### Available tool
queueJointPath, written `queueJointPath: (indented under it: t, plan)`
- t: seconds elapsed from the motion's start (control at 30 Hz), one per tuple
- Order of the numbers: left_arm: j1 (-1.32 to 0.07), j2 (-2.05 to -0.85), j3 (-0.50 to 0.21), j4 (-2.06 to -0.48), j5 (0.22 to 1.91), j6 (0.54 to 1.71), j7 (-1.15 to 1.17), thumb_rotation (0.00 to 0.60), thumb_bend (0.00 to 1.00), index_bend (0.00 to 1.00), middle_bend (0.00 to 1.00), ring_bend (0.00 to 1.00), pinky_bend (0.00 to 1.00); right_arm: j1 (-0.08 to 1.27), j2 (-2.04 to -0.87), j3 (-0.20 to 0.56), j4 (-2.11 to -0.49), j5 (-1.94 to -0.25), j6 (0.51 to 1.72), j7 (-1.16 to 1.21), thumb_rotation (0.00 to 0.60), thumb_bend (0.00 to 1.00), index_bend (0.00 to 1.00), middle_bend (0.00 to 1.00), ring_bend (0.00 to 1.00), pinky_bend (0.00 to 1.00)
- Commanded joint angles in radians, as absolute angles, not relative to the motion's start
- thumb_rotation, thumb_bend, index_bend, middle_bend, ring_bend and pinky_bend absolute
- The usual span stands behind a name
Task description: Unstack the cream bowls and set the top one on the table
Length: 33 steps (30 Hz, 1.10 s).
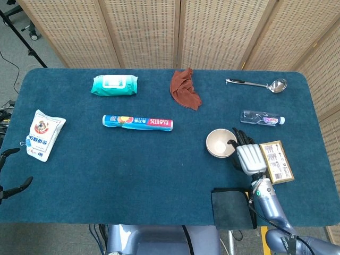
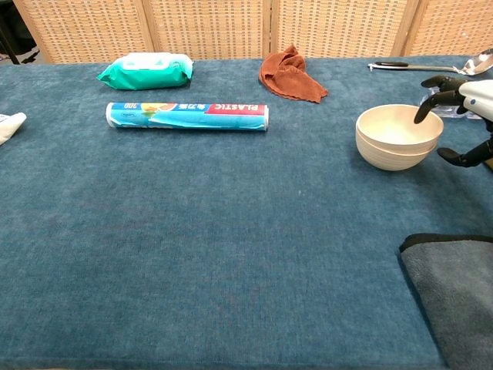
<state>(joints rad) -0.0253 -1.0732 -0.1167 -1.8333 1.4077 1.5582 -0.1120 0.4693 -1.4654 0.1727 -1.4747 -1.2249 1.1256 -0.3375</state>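
Both cream bowls (image 2: 397, 137) nested; right hand (image 1: 247, 155) half cropped in chest view, fingers (image 2: 430, 99) spread over rim, contact unclear, holding nothing.

- I see the stacked bowls (image 1: 219, 143) on the desk (image 1: 159, 175), right of centre, with my right hand (image 1: 248, 156) just beside them on the right.
- A box (image 1: 276, 161) lies right of that hand; a bottle (image 1: 261, 118) behind it, a ladle (image 1: 257, 83) further back.
- A roll (image 1: 137, 122) lies mid-desk; wipes (image 1: 113, 85) and a rag (image 1: 185, 88) behind it.
- A bag (image 1: 44, 134) sits far left.
- A cloth (image 1: 232, 209) lies at the near edge.
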Motion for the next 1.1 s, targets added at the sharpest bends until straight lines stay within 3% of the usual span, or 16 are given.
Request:
queueJointPath:
  t: [0.03, 1.1]
  plan:
    - [-0.025, -1.073, -0.117, -1.833, 1.408, 1.558, -0.112, 0.6, 0.18, 0.26, 0.0, 0.0, 0.05, 0.468, -1.466, 0.171, -1.475, -1.22, 1.125, -0.334, 0.6, 0.47, 0.28, 0.0, 0.0, 0.21]
    - [-0.024, -1.067, -0.114, -1.839, 1.402, 1.553, -0.112, 0.6, 0.18, 0.26, 0.0, 0.0, 0.05, 0.461, -1.516, 0.169, -1.418, -1.213, 1.161, -0.309, 0.6, 0.47, 0.38, 0.0, 0.0, 0.21]
